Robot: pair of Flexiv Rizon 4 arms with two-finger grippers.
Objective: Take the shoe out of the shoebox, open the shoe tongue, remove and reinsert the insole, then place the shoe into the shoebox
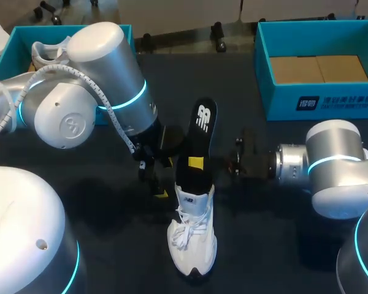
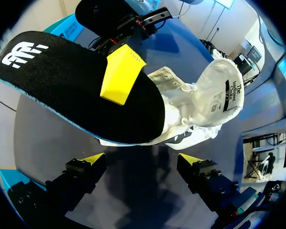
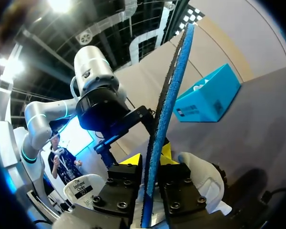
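Head view: on your worktop [image 1: 282,245], teal shoebox [image 1: 319,101] far right, white sneaker [image 1: 193,236] in the middle. You'll see the black insole [image 1: 199,131] sticking up from its opening, clamped in the right pincer [image 1: 196,163]. Your left pincer [image 2: 142,160] is spread, empty, just beside the sneaker.

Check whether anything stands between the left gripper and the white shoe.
Nothing visible does. The open left gripper faces the shoe across bare table. The black insole, clamped by the right gripper, sticks out of the shoe and hides part of it, but the tongue side is exposed.
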